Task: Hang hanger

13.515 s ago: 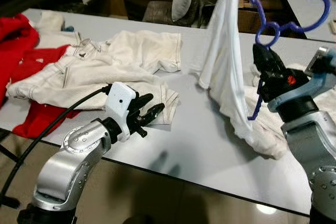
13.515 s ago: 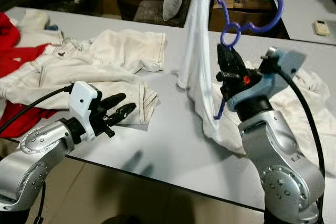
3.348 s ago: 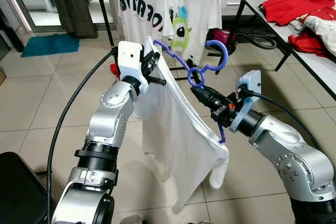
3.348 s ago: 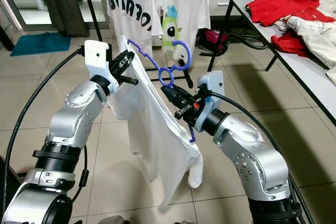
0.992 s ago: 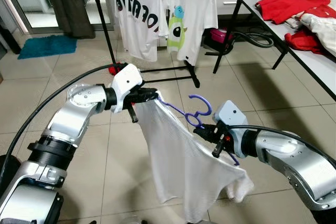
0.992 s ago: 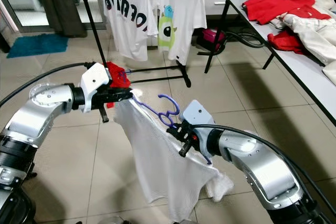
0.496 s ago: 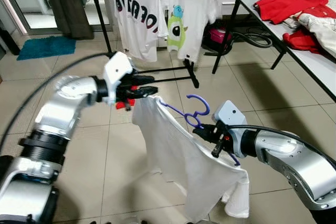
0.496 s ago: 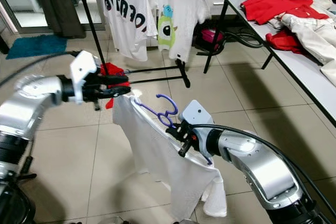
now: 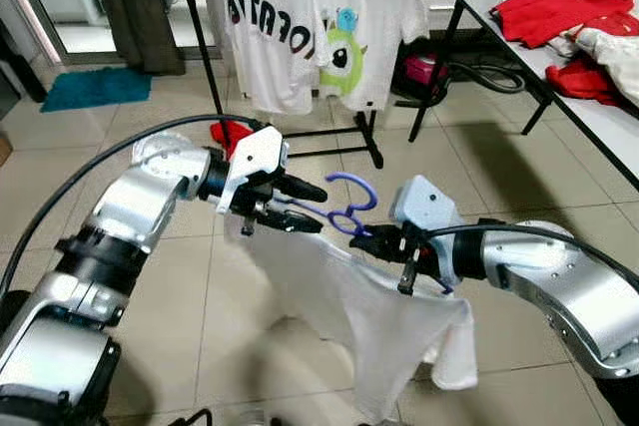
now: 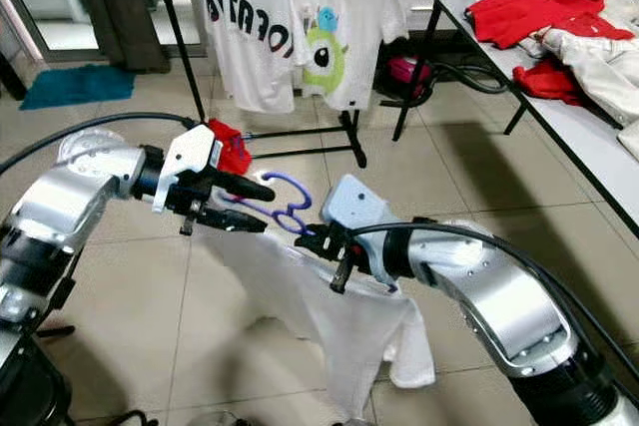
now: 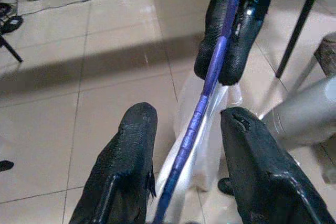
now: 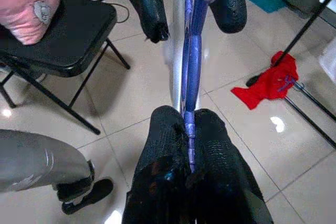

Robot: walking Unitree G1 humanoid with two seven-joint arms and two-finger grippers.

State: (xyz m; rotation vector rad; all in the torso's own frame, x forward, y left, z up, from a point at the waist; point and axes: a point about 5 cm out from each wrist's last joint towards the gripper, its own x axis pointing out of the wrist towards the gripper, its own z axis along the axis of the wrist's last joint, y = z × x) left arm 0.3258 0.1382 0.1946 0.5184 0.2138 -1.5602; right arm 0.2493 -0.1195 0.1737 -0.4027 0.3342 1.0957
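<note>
Pincer state, right arm: the right pincer (image 12: 186, 129) is clamped on the blue hanger (image 9: 344, 214), just below the hook, with the bar pinched between both pads. The left pincer (image 11: 184, 124) is spread, its two fingers straddling one arm of the hanger without contact being visible; no grip is shown there.

The hanger is held in mid-air between the two arms, above the tiled floor (image 9: 150, 276), with a white T-shirt (image 9: 374, 311) draped from it. The hanger's long axis runs roughly from the left pincer across to the right pincer, and the hook is turned upward and away from the robot.

The clothes rack (image 9: 205, 37) stands ahead, beyond the hanger, with two printed T-shirts (image 9: 305, 32) already hung on it. A red garment (image 9: 232, 135) lies at the rack's base. A bench (image 9: 599, 57) carrying red clothes is seen at the right.

The hanging step is judged not yet done. The rail lies forward and higher than the hook, so the coming move is governed by the right arm, which alone carries the load. The garment hem hangs close to the floor; dragging is a risk.
</note>
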